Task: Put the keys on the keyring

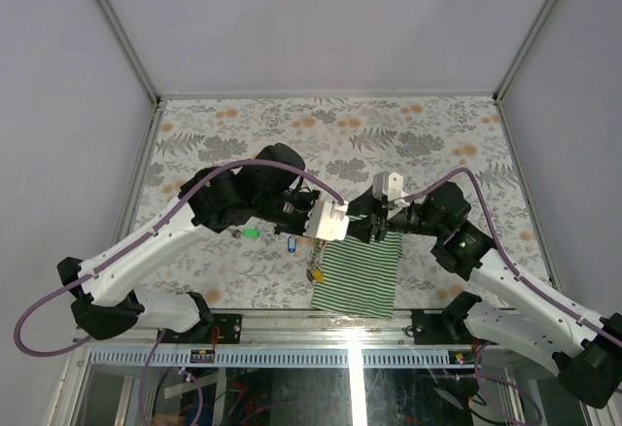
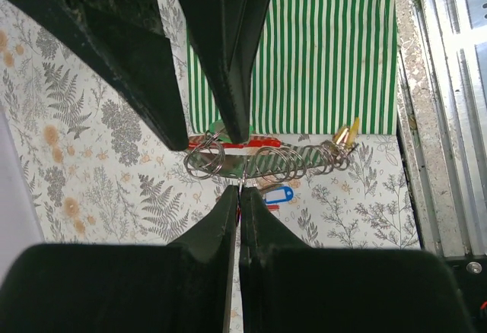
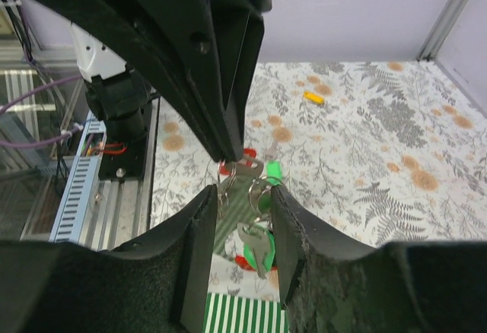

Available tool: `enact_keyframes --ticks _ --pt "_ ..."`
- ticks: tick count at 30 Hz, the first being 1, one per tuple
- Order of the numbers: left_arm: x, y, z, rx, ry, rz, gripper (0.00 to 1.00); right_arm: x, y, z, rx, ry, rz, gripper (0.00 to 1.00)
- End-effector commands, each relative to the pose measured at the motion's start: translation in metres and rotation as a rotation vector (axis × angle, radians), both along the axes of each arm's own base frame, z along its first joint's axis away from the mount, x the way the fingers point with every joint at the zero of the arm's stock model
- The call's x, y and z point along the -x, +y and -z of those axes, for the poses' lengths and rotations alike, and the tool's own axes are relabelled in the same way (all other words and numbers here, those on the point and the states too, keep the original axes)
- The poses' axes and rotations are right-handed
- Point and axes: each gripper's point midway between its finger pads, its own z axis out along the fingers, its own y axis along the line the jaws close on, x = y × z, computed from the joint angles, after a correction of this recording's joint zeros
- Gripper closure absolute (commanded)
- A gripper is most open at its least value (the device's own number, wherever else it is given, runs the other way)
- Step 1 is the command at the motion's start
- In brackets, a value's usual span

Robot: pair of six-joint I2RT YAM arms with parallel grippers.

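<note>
The keyring [image 2: 266, 163] is a grey strip with several wire rings and a red clip [image 2: 228, 143]; it hangs level above the table. My left gripper [image 2: 239, 188] is shut on its lower edge, and shows mid-table in the top view [image 1: 328, 222]. My right gripper [image 3: 243, 192] stands open at one end of the keyring [image 3: 245, 169], with a green-tagged key [image 3: 259, 245] hanging from a ring between its fingers. A yellow-tagged key [image 2: 346, 135] hangs at the other end. A blue-tagged key [image 2: 278, 195] and another green-tagged key [image 1: 253, 233] lie on the table.
A green-and-white striped cloth [image 1: 360, 270] lies under the grippers near the table's front edge. A small yellow piece [image 3: 313, 97] lies farther off on the floral tablecloth. The metal rail [image 2: 437, 120] runs along the near edge.
</note>
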Motion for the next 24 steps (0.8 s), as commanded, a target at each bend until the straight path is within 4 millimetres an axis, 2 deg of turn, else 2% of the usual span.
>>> enact_keyframes --ticks 1,16,24 --pt "-0.007 -0.005 -0.019 0.049 -0.055 -0.021 1.0 0.004 0.008 -0.038 -0.134 -0.082 -0.047 0.59" --pt "-0.01 -0.008 -0.019 0.064 -0.045 -0.056 1.0 0.002 0.02 -0.015 -0.084 -0.057 -0.041 0.61" --pt "-0.011 -0.009 -0.019 0.065 -0.041 -0.061 1.0 -0.001 0.026 -0.012 -0.075 -0.055 -0.049 0.65"
